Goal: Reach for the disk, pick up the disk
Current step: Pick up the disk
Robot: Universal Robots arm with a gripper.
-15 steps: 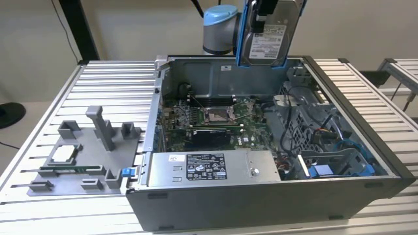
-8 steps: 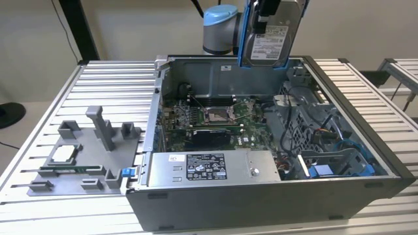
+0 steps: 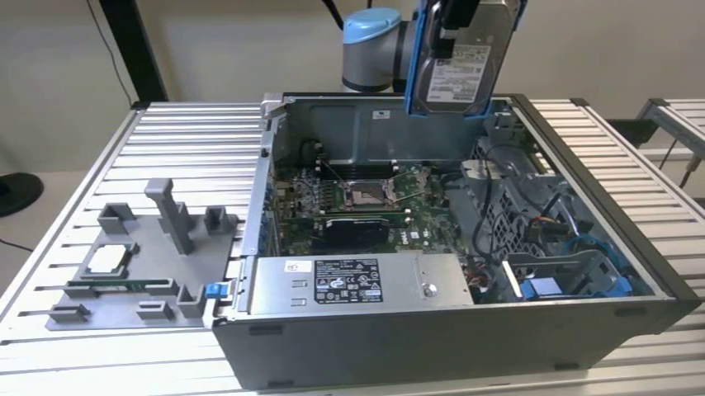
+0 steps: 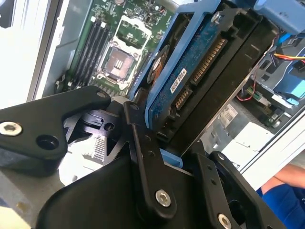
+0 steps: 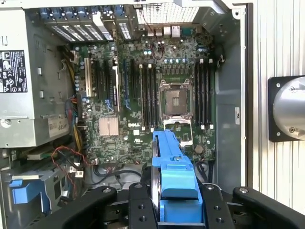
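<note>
The disk (image 3: 463, 62), a silver hard drive with a white label and a blue frame along its edges, hangs upright above the back of the open computer case (image 3: 441, 330). My gripper (image 3: 450, 21) is shut on its upper end. In the second wrist view the disk (image 4: 190, 71) shows its blue circuit side and connector between the black fingers (image 4: 140, 148). In the first wrist view the disk's blue frame (image 5: 172, 171) sits clamped in my gripper (image 5: 176, 202), high over the motherboard (image 5: 143, 95).
The case holds a motherboard with an empty processor socket (image 3: 364, 195), a grey power supply with a white sticker (image 3: 352, 285) and blue drive bays (image 3: 573, 276). A grey fixture plate (image 3: 132, 264) lies at the exterior view's left. A person's blue sleeve (image 4: 281, 200) is beside the table.
</note>
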